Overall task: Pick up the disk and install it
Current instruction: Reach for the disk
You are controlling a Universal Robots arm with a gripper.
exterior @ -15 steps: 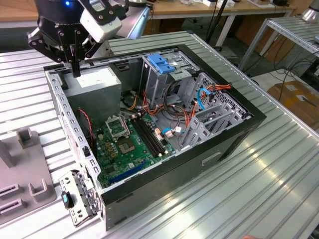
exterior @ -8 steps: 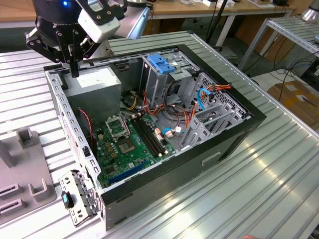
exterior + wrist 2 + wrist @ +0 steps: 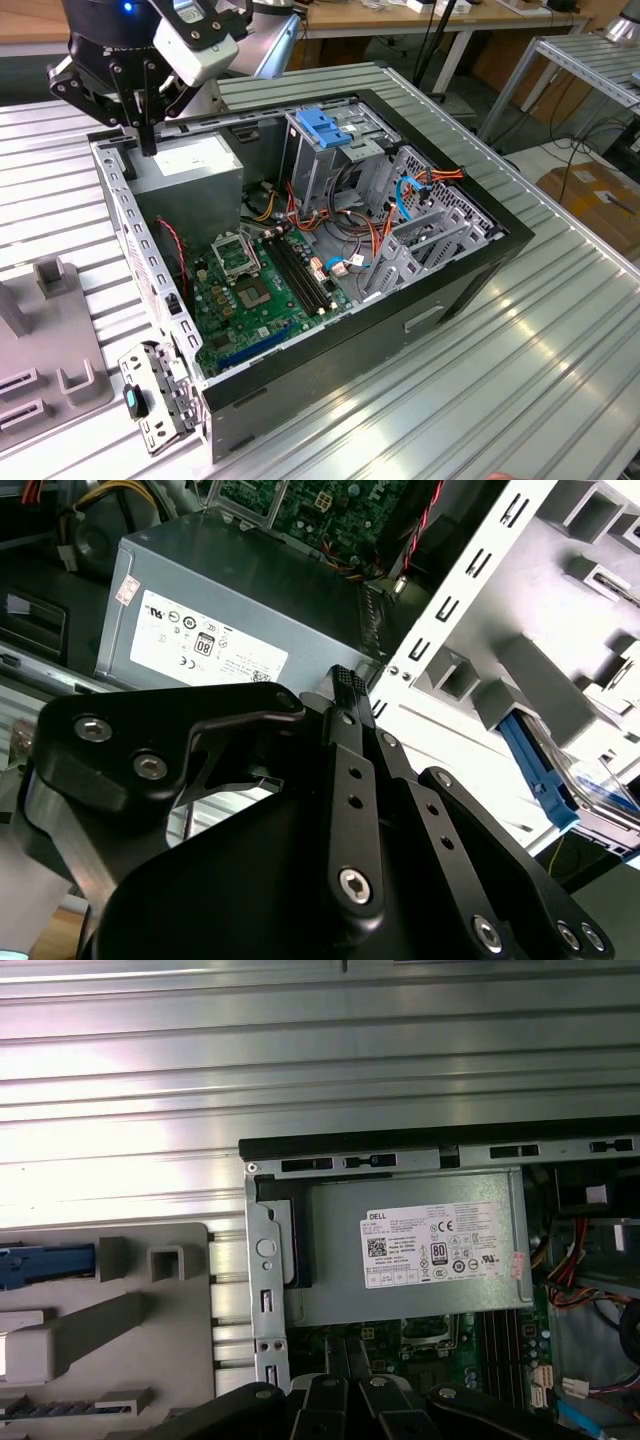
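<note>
You're at the pick-up step, and the pick hasn't happened yet. Your end effector (image 3: 148, 138) hangs over the power supply (image 3: 190, 165) corner of the open computer case (image 3: 470, 265). Its fingers (image 3: 347, 685) are pressed together with nothing between them, and the second wrist view has the black tips meeting. The disk (image 3: 540, 775) is outside the case, lying in the grey fixture (image 3: 560, 630) that sits on the bench (image 3: 520, 400) just beside the case wall. In that same second wrist view you catch its light-blue rail running alongside a glossy face. Don't mistake it for the blue handle piece (image 3: 325, 125) perched on the drive cage inside the case. By my read, a grasp calls for the fingers spread first and the end effector squared over the disk, away from the fixture's raised blocks. As for writing, the white sticker (image 3: 440, 1245) on the power supply carries dense small print, a code block and round marks, and I'm leaving that unread. The disk's own label I can't make out from here.
</note>
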